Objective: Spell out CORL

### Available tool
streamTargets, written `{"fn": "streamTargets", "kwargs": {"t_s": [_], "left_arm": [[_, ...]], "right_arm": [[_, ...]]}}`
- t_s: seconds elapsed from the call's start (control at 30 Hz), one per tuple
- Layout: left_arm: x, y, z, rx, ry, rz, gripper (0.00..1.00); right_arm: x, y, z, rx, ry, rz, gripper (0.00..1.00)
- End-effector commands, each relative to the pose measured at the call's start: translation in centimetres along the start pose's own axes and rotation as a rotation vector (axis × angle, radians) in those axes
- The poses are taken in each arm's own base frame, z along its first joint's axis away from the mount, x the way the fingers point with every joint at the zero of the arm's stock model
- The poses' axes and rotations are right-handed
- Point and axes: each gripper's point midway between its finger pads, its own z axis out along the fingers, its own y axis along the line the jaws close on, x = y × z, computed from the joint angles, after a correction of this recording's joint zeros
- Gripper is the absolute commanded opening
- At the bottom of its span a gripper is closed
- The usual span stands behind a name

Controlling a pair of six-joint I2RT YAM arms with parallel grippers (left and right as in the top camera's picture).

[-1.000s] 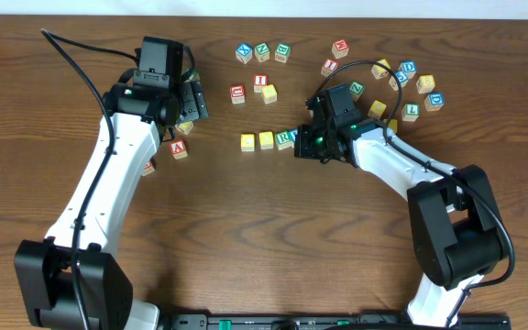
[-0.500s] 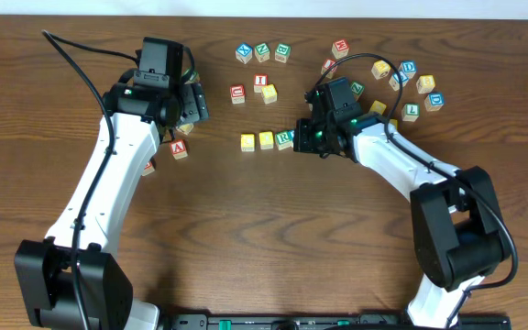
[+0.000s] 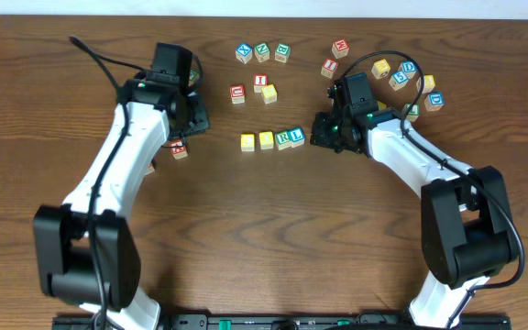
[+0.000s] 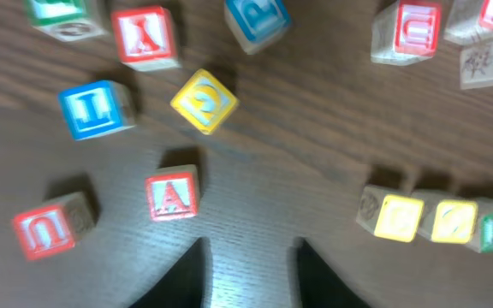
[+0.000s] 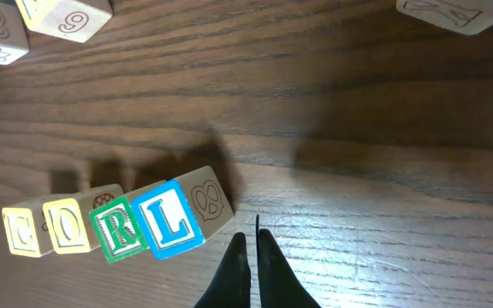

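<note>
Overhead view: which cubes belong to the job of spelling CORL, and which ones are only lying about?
Belong to the job, side by side in one row:
yellow C cube
yellow O cube
green R cube
blue L cube

Only lying about:
red A cube
three cubes at the top
cluster of cubes at the right

light: bright, even | shadows: soft | left wrist view: motion-blurred

Whole left wrist view is coming out blurry, and the left gripper [image 4: 251, 250] is getting chopped off by the near edge. From overhead, the left arm [image 3: 131, 147] is covering part of the red A cube [image 3: 179, 148], and the letters on the yellow cubes [image 3: 248, 141] are looking too tiny to read.
</note>
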Motion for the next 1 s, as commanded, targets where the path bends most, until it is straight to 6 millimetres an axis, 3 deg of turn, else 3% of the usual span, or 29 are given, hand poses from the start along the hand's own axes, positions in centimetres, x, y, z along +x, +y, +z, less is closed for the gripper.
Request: {"fn": "streamTargets", "kwargs": {"t_s": [0.0, 0.2, 0.5, 0.97], "left_arm": [[1.1, -0.9, 1.6, 0.052, 0.066, -0.013, 0.11], [1.8, -0.8, 3.1, 0.043, 0.109, -0.014, 0.07], [4.4, -3.4, 6.2, 0.084, 0.210, 0.042, 0.08], [4.5, -5.7, 6.5, 0.121, 0.179, 0.085, 0.08]], "right_arm": [[-0.1, -0.5, 1.0, 0.020, 0.004, 0.036, 0.01], [0.0, -0.5, 2.3, 0.006, 0.012, 0.039, 0.01], [-0.2, -0.3, 2.4, -0.006, 0.006, 0.033, 0.02], [-0.1, 0.8, 2.5, -0.029, -0.001, -0.002, 0.03]]}}
